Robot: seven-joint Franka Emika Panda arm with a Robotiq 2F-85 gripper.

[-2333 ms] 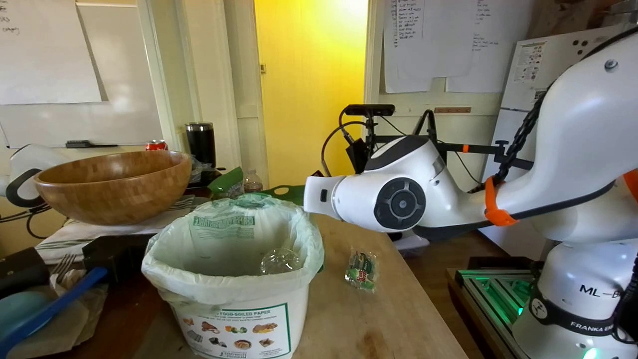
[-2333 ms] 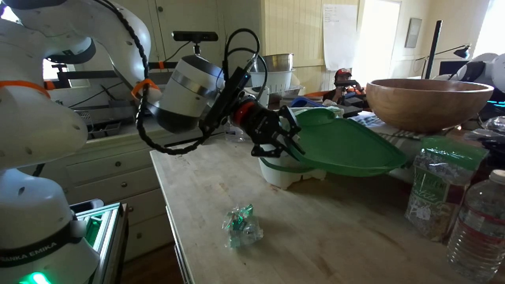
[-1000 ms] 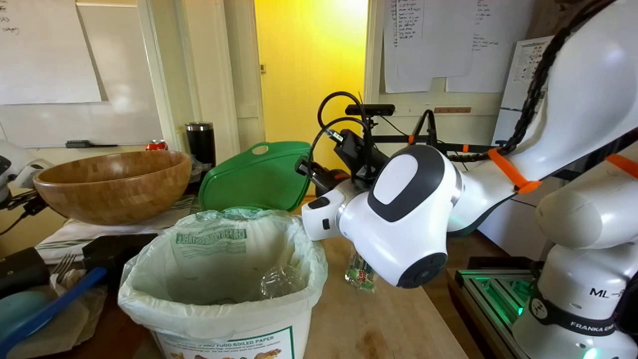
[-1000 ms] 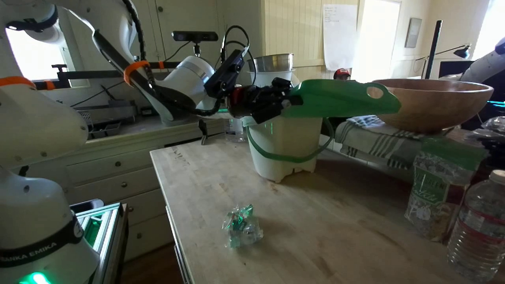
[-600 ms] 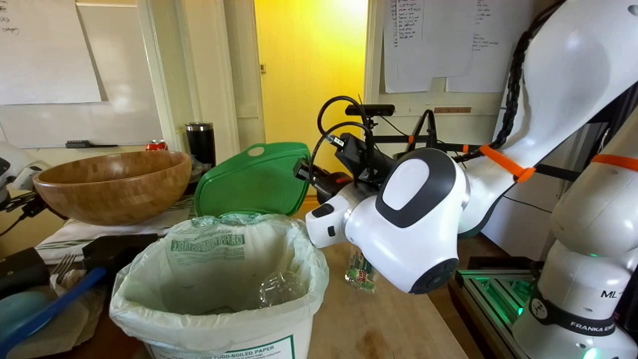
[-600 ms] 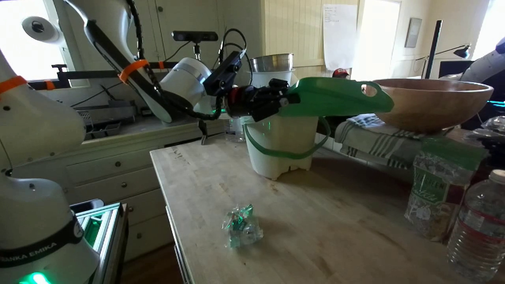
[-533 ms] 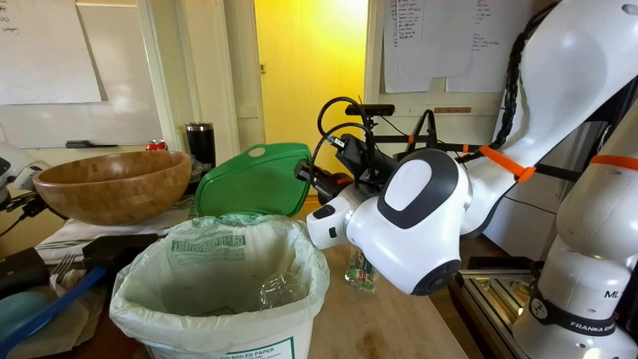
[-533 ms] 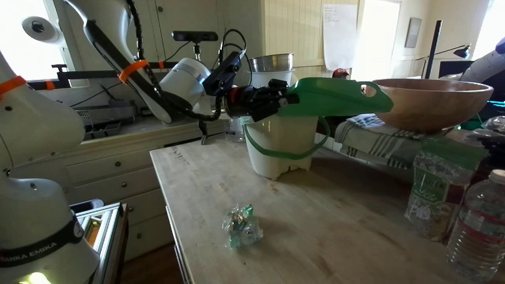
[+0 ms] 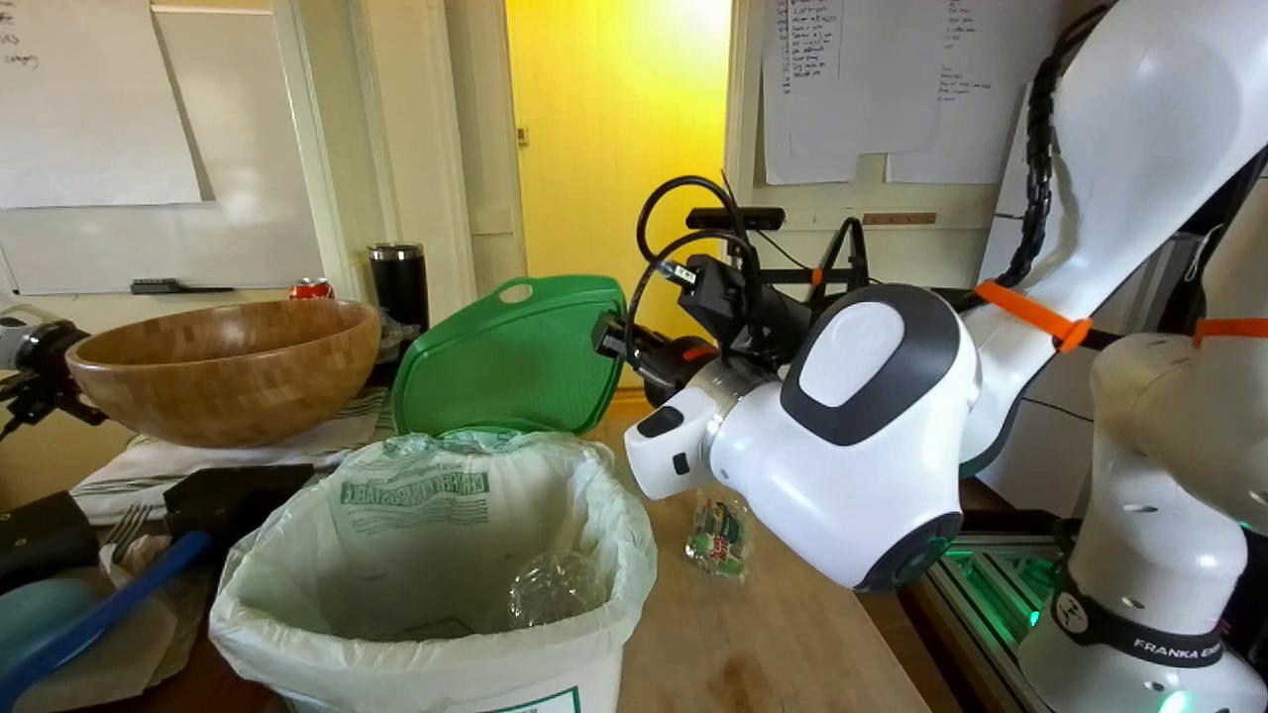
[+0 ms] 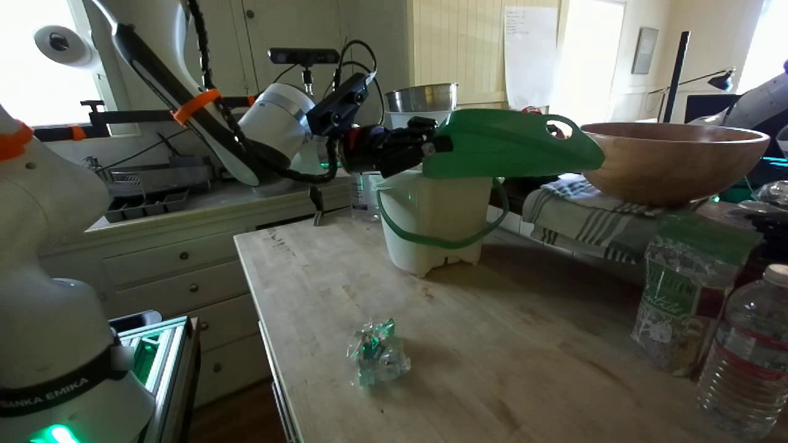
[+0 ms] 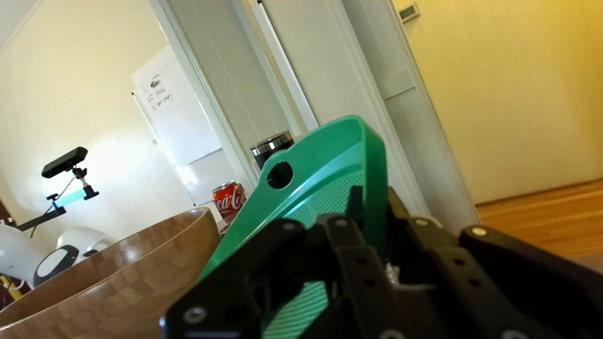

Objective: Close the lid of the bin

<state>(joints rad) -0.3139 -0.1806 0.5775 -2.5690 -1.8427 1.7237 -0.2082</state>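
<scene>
One lid (image 10: 514, 146) juts right, by the bin (image 10: 440, 209), in an exterior view. In an exterior view the lid (image 9: 510, 356) tilts at the open bin's far side. Wrist view: the jaws clasp its edge. Grasping seems done; closing remains.

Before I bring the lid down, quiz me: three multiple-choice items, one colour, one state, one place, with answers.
1. The handle of the bin is:
A) red
B) green
C) black

2. The lid is:
A) fitted on the bin
B) dropped inside the bin
C) gripped, the bin uncovered

3. The wooden bowl is:
A) on a striped cloth
B) inside the bin
C) on the lid

1 B: the green handle crosses the bin's wall in an exterior view.
2 C: the tool clasps the lid's edge in the wrist view, and the liner lies open in an exterior view.
3 A: the cloth shows beneath it in both exterior views.
</scene>
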